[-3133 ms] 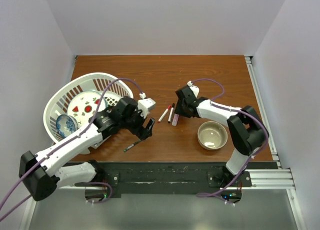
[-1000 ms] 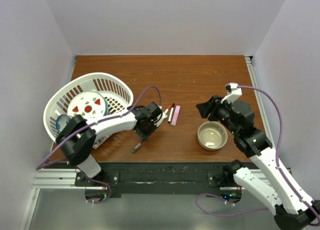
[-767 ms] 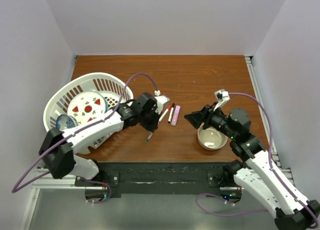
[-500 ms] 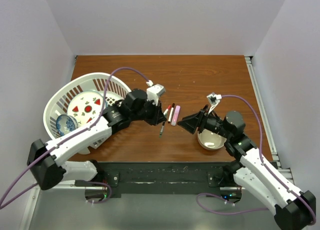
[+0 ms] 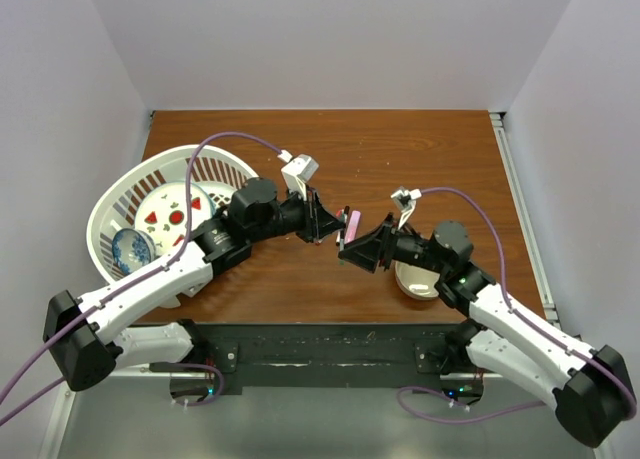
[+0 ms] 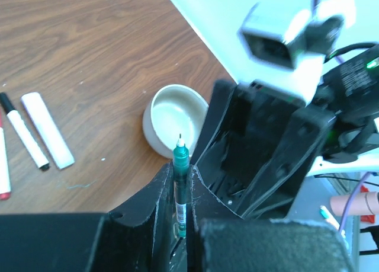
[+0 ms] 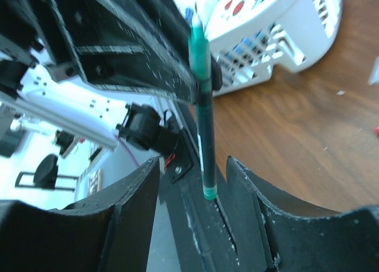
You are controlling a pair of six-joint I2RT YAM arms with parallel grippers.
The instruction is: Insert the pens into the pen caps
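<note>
Two arms meet over the middle of the brown wood-grain desk (image 5: pixel 420 149) in the overhead view. The left fingers (image 5: pixel 322 222) and right fingers (image 5: pixel 358 251) sit almost tip to tip, just beside a thicker pink pen (image 5: pixel 351 222) lying flat. A white slatted plastic basket (image 5: pixel 120 194) holding a strawberry-patterned plate (image 5: pixel 172 211) stands at the left. A beige ceramic bowl (image 5: pixel 420 281) shows under the right arm. Plain white walls (image 5: pixel 300 39) close the desk in on three sides.

From the left wrist, the left fingers are pressed together on a thin teal-green pen (image 6: pixel 179 177). They grip around the middle of its barrel, so the fine nib points up, crosswise to the fingers, with the right arm close in front. On the desk beyond lie a white-barrelled pen with black ends (image 6: pixel 23 133) and, cut off at the edge, a red-tipped one (image 6: pixel 3 168). No loose cap can be made out.

From the right wrist, the green pen stands between the spread right fingers with a gap on either side, its blunt end low between them. They hold nothing that I can see.

The pen looks light and stiff, with a smooth barrel likely to swivel or slide in a narrow pinch. A hold at mid-barrel seems best, leaving the nib end free, since the nib is the fragile part. The desk is hard, flat and polished, so a dropped pen or cap would probably roll.
</note>
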